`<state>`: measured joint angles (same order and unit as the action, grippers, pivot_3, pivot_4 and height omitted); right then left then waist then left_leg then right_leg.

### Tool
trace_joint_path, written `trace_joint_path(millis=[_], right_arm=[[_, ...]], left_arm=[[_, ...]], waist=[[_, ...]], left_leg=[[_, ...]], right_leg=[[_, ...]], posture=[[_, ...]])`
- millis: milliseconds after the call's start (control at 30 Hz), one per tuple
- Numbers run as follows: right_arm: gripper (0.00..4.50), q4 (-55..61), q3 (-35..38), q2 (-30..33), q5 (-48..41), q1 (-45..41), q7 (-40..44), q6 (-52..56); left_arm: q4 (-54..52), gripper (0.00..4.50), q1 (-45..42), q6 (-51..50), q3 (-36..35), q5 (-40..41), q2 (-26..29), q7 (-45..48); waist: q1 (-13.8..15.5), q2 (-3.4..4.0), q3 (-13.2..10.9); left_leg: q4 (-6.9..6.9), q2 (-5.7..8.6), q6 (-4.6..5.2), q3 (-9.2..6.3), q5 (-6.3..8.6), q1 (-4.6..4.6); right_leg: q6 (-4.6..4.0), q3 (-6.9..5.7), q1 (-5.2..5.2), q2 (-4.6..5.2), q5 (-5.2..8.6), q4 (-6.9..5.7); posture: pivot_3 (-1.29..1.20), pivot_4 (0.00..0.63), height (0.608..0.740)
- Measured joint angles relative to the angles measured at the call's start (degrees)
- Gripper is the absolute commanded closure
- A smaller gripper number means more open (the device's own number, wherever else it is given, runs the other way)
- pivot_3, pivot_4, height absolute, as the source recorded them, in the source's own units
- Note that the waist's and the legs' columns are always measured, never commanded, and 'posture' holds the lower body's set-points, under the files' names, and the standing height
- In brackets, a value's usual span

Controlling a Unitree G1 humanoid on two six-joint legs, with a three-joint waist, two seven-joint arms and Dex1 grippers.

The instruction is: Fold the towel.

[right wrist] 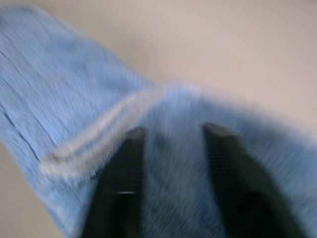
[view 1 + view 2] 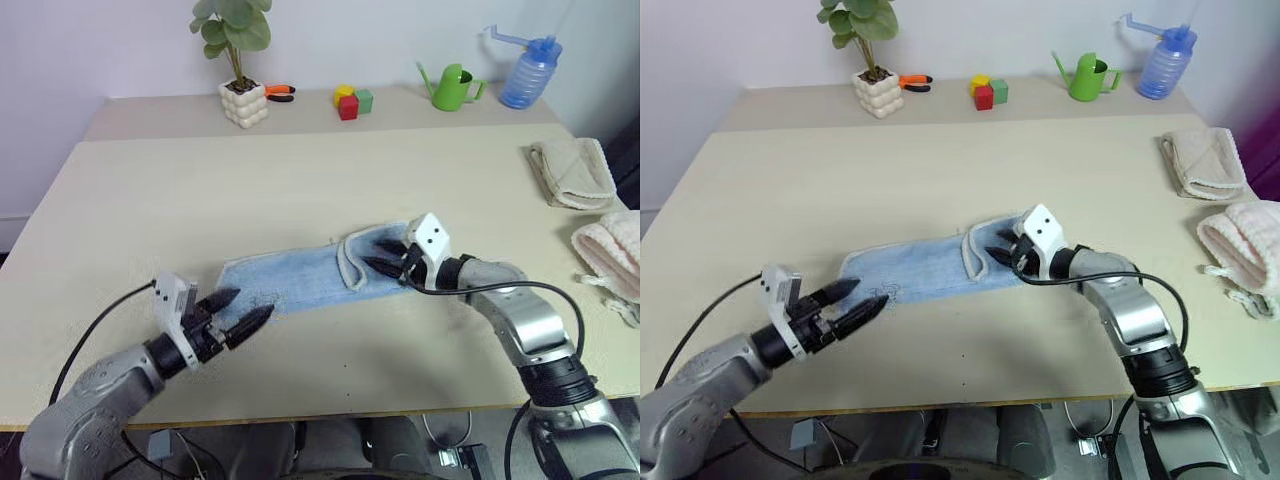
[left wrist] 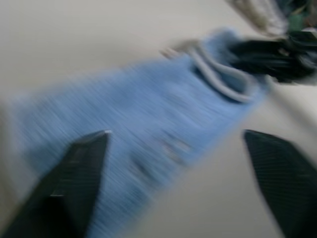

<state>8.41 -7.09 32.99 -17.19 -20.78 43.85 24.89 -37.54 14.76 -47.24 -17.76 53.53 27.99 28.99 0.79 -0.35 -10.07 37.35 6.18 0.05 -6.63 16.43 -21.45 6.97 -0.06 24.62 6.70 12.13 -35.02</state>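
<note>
The towel [image 2: 300,280] is light blue and lies flat as a long strip across the middle of the table [image 2: 300,180]. Its right end is folded back over itself, showing a pale hem [image 2: 350,262]. My left gripper [image 2: 250,306] hovers just off the towel's left front corner, open and empty, its two black fingers pointing along the strip. My right gripper [image 2: 381,256] rests on the folded right end, its fingers [image 1: 124,168] apart with blue cloth showing between them, and it grips nothing.
A beige ribbed towel [image 2: 572,172] and a fluffy cream towel [image 2: 612,255] lie at the table's right edge. Along the back stand a potted plant [image 2: 242,90], orange-handled pliers [image 2: 280,92], coloured blocks [image 2: 350,100], a green watering can [image 2: 455,88] and a blue spray bottle [image 2: 528,72].
</note>
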Motion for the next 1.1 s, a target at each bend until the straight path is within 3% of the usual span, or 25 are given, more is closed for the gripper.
trace_joint_path(millis=[67, 100, 400, 800, 933, 1100], right_arm=[[0.10, 0.69, -0.01, 0.19, 0.12, -1.13, 1.32, -0.58], [0.04, 0.68, 0.03, 0.34, 0.16, -1.72, 1.66, -0.83], [0.04, 0.29, 0.37, 0.45, 2.53, -2.41, 3.15, -4.24], [0.04, -0.33, 0.37, -0.90, 4.66, -2.42, 2.37, -5.45], [0.00, -0.22, 0.30, -1.65, 5.19, -2.31, 1.69, -5.61], [0.00, 0.34, -0.06, -1.97, 5.80, -0.97, 1.22, -5.64]], left_arm=[[-1.03, 0.00, 2.98, -1.86, -1.42, 5.61, -0.78, -2.83], [-1.10, 0.00, 4.26, -2.65, -1.44, 7.56, -1.25, -4.27], [0.10, 0.00, 9.49, -1.69, -3.11, 20.36, -7.41, -18.89], [7.48, 0.00, -0.12, -0.43, -2.81, 24.84, -8.91, -32.65], [9.43, 1.29, -2.20, -0.12, -1.88, 25.37, -8.96, -34.63], [10.21, 3.85, -2.55, 1.07, -1.16, 25.96, -9.86, -35.30]], waist=[[-0.09, 0.00, 0.00], [-0.12, 0.00, 0.00], [0.00, -0.01, 0.00], [-0.02, -0.01, 0.02], [0.00, -0.01, 0.02], [-0.01, -0.01, 0.02]], left_leg=[[0.00, 0.01, 0.00, 0.02, 0.00, 0.02], [-0.01, 0.01, 0.00, 0.03, 0.00, 0.02], [-0.02, 0.01, 0.00, 0.03, 0.00, 0.01], [-0.02, 0.01, -0.05, 0.03, -0.02, 0.04], [-0.02, 0.02, -0.05, 0.03, -0.03, 0.03], [-0.03, 0.03, -0.05, 0.03, -0.02, 0.02]], right_leg=[[0.00, 0.01, -0.01, 0.02, 0.00, 0.01], [0.00, 0.02, -0.01, 0.03, 0.00, 0.01], [-0.18, 0.02, -0.01, 0.05, 0.10, 0.04], [-0.15, 0.02, -0.02, 0.01, 0.08, 0.02], [-0.13, 0.02, -0.02, 0.02, 0.07, 0.02], [-0.08, 0.02, 0.00, 0.03, 0.04, 0.02]], posture=[[0.00, 0.150, 0.732], [0.00, 0.150, 0.732], [0.00, 0.150, 0.732], [0.00, 0.150, 0.732], [0.00, 0.150, 0.732], [0.00, 0.150, 0.732]])
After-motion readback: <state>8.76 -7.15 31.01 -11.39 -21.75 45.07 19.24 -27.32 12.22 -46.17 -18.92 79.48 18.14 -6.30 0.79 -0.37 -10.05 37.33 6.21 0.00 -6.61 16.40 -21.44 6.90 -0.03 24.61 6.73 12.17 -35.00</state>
